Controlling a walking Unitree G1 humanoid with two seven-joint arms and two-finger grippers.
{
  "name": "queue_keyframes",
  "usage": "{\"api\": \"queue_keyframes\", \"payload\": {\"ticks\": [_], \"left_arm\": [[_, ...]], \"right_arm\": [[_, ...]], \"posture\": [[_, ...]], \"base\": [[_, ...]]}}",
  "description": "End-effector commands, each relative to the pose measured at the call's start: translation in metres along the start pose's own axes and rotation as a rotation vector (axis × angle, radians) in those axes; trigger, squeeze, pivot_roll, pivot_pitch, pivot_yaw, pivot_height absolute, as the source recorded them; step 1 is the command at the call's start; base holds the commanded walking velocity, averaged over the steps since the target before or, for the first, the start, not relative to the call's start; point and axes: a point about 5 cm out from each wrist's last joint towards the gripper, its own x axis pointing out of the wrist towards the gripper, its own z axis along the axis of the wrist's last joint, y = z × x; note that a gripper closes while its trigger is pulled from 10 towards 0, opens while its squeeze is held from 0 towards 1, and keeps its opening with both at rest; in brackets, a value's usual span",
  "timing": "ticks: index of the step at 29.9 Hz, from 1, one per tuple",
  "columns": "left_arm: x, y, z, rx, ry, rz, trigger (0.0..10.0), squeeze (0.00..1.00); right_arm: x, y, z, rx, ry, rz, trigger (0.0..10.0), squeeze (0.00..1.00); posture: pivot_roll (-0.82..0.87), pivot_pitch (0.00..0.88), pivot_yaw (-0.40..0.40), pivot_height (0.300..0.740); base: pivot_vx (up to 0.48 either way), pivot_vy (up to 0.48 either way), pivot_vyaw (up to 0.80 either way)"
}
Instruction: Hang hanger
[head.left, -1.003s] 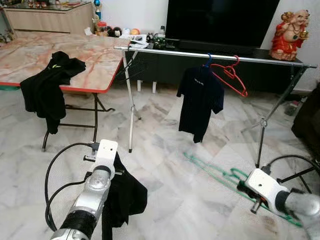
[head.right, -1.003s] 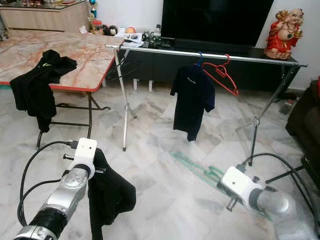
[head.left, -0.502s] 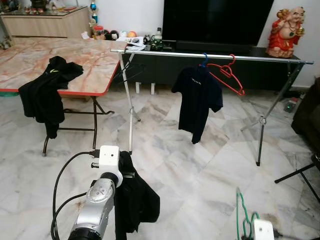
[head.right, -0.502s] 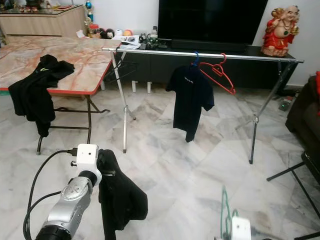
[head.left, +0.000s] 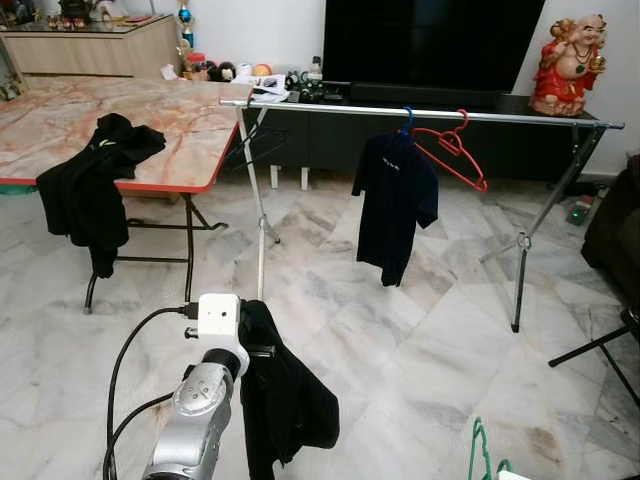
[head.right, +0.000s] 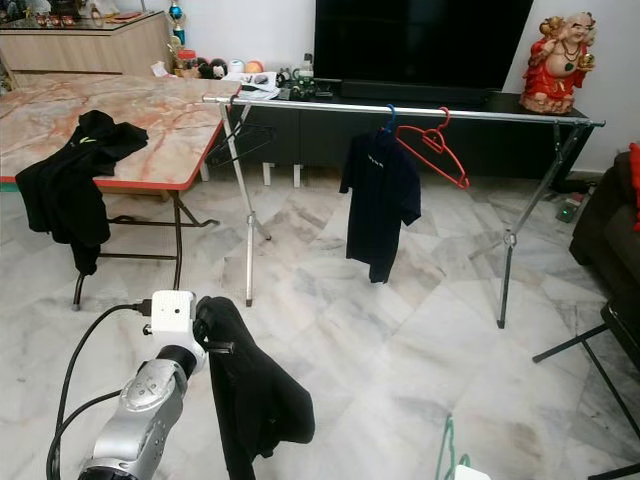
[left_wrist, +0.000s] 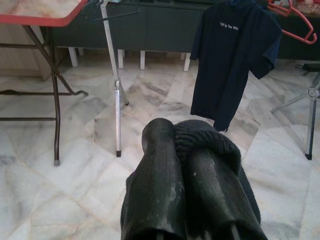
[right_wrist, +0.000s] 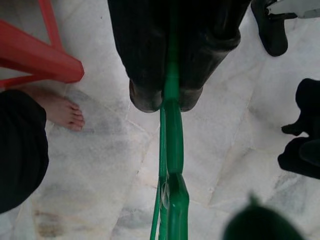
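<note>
My left gripper (left_wrist: 183, 142) is shut on a black garment (head.left: 285, 395), which hangs from it low in front of me above the floor. In the right wrist view my right gripper (right_wrist: 167, 100) is shut on a green hanger (right_wrist: 172, 150); the hanger's top (head.left: 481, 450) pokes up at the bottom edge of the left eye view. Ahead stands a silver drying rack (head.left: 420, 112). On its rail hang a dark t-shirt (head.left: 395, 205) on a blue hanger, an empty red hanger (head.left: 452, 150) beside it, and a black hanger (head.left: 262, 140) near the left end.
A marble-topped folding table (head.left: 190, 130) stands at the left with a black garment (head.left: 90, 190) draped over its edge. Behind the rack are a TV and a red statue (head.left: 567, 65). A person's bare foot (right_wrist: 57, 107) and a red stool leg (right_wrist: 40, 55) are near my right gripper.
My right arm has dropped out of the eye views; the green hanger went from lying across the floor view to standing upright at the bottom edge. The left arm shifted slightly right with the garment.
</note>
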Motion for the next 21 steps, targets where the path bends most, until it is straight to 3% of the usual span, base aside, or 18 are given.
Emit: {"api": "queue_keyframes", "payload": {"ticks": [1, 4, 8, 12, 21], "left_arm": [[-0.001, 0.0, 0.006, 0.036, -0.017, -0.006, 10.0, 0.0], [-0.003, 0.001, 0.005, 0.023, -0.015, -0.011, 10.0, 0.0], [-0.003, -0.001, 0.004, 0.03, -0.006, -0.04, 10.0, 0.0], [0.002, -0.003, 0.005, 0.028, 0.008, -0.056, 10.0, 0.0], [0.013, -0.007, 0.009, 0.057, 0.026, -0.105, 10.0, 0.0]], "right_arm": [[0.0, -0.003, -0.001, -0.009, 0.006, -0.004, 10.0, 0.0], [0.0, -0.005, -0.002, -0.041, 0.017, 0.0, 10.0, 0.0], [-0.001, -0.007, -0.002, -0.012, 0.018, -0.006, 10.0, 0.0], [-0.001, 0.0, -0.006, -0.011, 0.019, -0.002, 10.0, 0.0], [-0.002, 0.006, -0.015, 0.006, 0.051, -0.004, 10.0, 0.0]], "posture": [[0.11, 0.0, -0.051, 0.74], [0.1, 0.0, -0.048, 0.74], [0.08, 0.0, -0.027, 0.74], [0.06, 0.0, 0.004, 0.74], [0.03, 0.0, 0.047, 0.74]], "base": [[0.0, 0.0, 0.0], [0.0, 0.0, 0.0], [0.0, 0.0, 0.0], [0.0, 0.0, 0.0], [0.0, 0.417, 0.0]]}}
